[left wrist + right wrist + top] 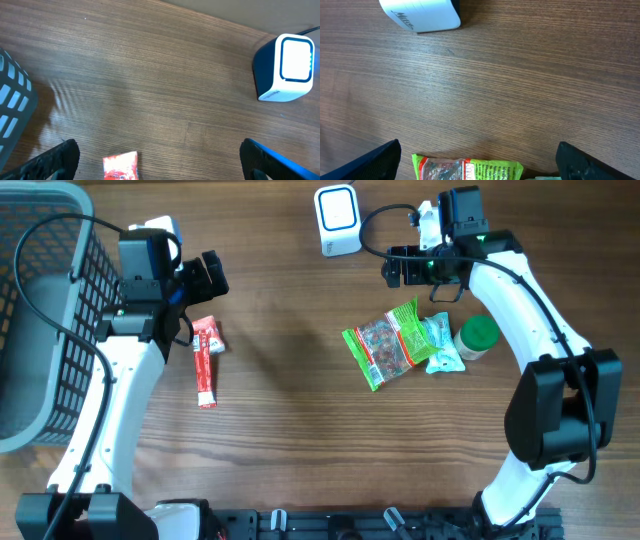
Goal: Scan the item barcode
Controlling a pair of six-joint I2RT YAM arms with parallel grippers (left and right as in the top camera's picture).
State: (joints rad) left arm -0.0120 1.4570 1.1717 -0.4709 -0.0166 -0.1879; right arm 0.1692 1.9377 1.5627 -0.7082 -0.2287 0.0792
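Overhead. My left gripper (212, 275) hangs over the table (280, 430) with its jaws spread fully apart and nothing between them. My right gripper (394, 268) is the same: wide open, empty. The scanner (337, 220) stands at the far edge, between the two grippers and closer to the right one. Items available: a red sachet (206, 360) lying flat just below my left gripper, beside the basket (40, 310); a green snack bag (388, 343) below my right gripper, touching a teal packet (440, 345), with a green-lidded jar (477, 337) just beside that. Which one is meant I cannot tell.

Left wrist. Both fingers sit at the frame's lower corners, well apart. Only the upper end of the red sachet (120, 167) shows between them. The scanner (285, 67) is at upper right, its lit window turned this way. I judge the sachet light, thin and limp. Pinch it across its narrow width near mid-length, so neither end droops.

Right wrist. The fingers are spread again, holding nothing. The top seam of the green snack bag (470, 167) lies between them, with the scanner (420, 15) ahead. I judge the bag light, soft and crinkly, its film probably slick and its contents loose. Grip the flat sealed edge, not the puffed middle. No barcode is visible on either item.
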